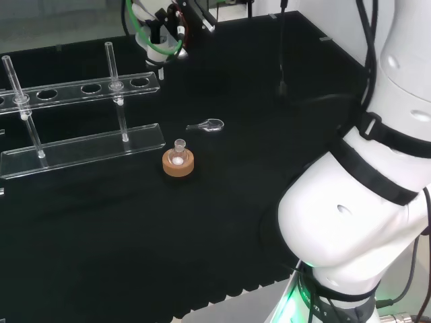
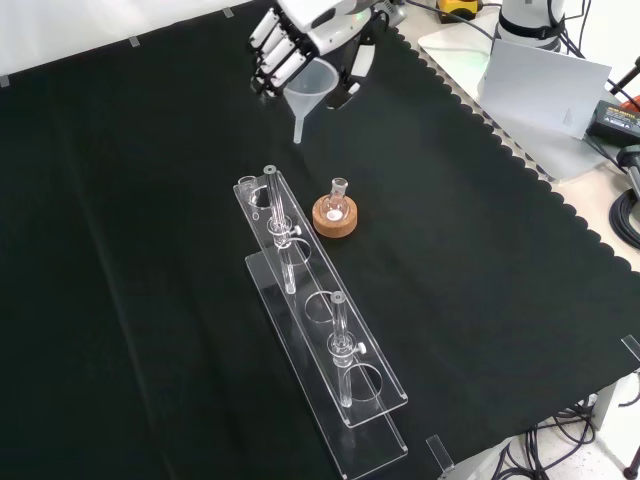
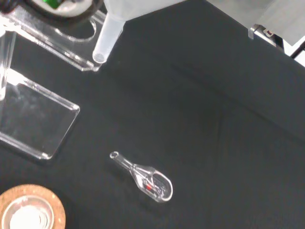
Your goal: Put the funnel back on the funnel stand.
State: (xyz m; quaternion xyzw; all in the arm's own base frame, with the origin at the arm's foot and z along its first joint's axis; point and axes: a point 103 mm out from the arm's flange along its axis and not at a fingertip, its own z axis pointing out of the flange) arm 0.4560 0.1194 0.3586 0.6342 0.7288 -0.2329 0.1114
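Note:
The white plastic funnel [image 2: 318, 82] hangs spout down above the cloth, with the hand [image 2: 292, 42] shut on its cone. In the front view it is just beyond the far end of the clear funnel stand [image 2: 318, 318], a two-tier rack with round holes and two upright posts. From the head view, the funnel [image 1: 160, 50] and hand [image 1: 168, 27] are slightly behind the rightmost hole of the stand [image 1: 81, 89]. In the wrist view the funnel's spout [image 3: 107, 38] ends near the corner of the stand's top plate [image 3: 71, 50].
A cork ring [image 2: 335, 218] bearing a small round flask stands beside the stand's far end. A small clear glass piece [image 1: 209, 125] lies on the cloth to the right of it in the head view. A white box [image 2: 545, 95] and cables sit past the cloth's scalloped edge.

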